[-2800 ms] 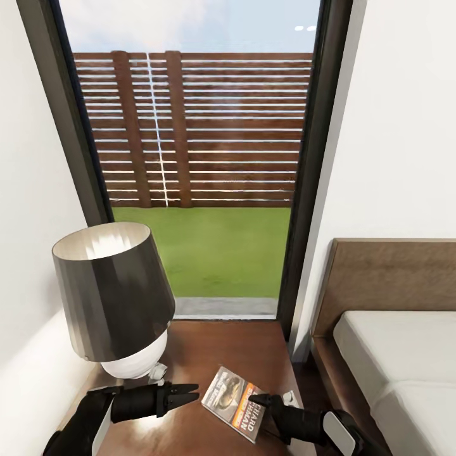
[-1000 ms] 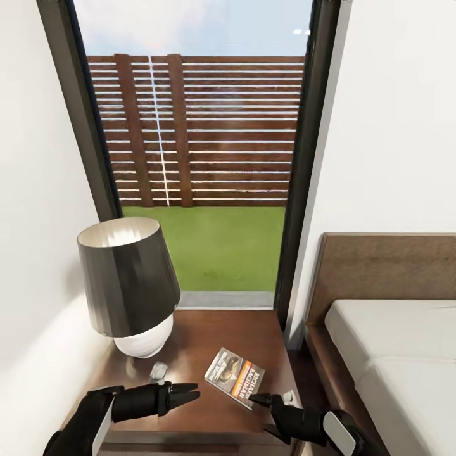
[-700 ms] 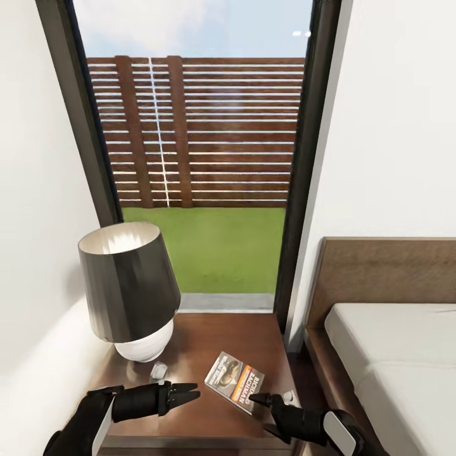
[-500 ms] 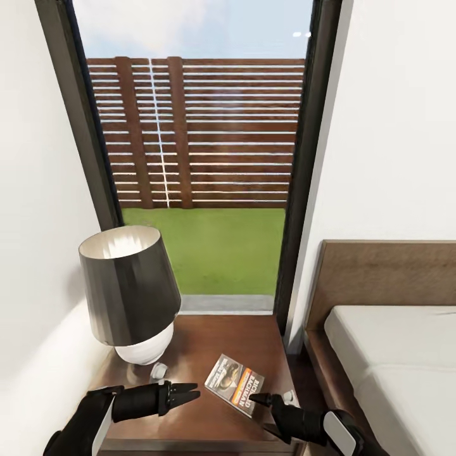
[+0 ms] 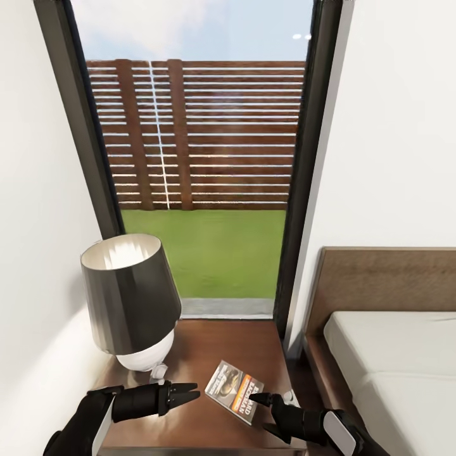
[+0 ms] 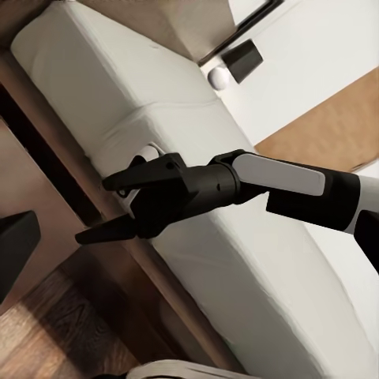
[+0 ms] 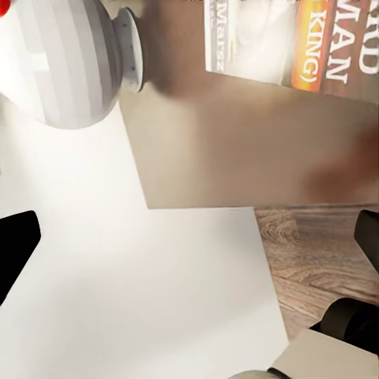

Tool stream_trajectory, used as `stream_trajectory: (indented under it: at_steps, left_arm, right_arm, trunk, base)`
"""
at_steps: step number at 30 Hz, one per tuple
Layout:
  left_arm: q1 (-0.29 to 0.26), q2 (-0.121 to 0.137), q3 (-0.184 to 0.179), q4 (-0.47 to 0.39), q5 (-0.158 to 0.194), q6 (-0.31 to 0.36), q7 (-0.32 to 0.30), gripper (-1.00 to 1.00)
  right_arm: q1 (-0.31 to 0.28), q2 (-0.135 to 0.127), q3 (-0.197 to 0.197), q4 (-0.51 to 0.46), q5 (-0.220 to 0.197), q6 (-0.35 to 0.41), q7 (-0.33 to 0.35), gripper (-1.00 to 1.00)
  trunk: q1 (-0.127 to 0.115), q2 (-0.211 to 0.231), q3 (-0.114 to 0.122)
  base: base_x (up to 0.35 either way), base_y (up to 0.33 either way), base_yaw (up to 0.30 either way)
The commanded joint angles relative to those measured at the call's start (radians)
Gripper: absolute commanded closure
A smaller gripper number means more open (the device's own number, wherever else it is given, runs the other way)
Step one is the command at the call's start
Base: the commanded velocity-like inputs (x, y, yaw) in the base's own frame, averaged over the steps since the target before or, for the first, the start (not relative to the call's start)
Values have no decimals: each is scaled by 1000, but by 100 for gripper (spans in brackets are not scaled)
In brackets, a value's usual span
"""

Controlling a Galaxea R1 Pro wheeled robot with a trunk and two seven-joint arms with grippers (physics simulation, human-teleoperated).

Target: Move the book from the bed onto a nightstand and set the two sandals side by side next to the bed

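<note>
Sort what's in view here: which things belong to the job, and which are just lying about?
Job: book, lying on the nightstand; bed; right end effector, beside the book.
Lying about: table lamp; window.

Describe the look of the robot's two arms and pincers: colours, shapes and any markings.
Both pincers, left and right, are matte black, with two slim fingers that taper to points. Each sits on a rounded black wrist housing. Behind the right wrist comes a smooth white-grey forearm shell; a similar pale panel edges the left forearm. No cables or markings show.
</note>
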Motion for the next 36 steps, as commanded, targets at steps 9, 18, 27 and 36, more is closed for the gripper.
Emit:
stream_trajectory:
  at_steps: [9,18,27,36]
  left_arm:
    - [-1,-1,2,-1,-7,11,-7,-100]
    - [-1,-2,2,0,-9,10,5,-100]
    - [-1,-15,4,38,-12,3,186,-100]
    - [-1,-16,2,228,-18,-157,365,-100]
  right_arm:
    - [0,-1,8,0,-5,0,1,-100]
    - [0,0,9,-1,-5,-3,-1,-100]
    - [-1,-2,16,-41,0,-21,-2,-100]
    - [5,-97,16,-129,30,-30,-2,-100]
  trunk:
    - [-35,63,27]
    - [-69,126,55]
    - [-104,189,84]
    - [-138,252,112]
  base:
    - [0,0,0]
    - [0,0,0]
    - [0,0,0]
    - [0,0,0]
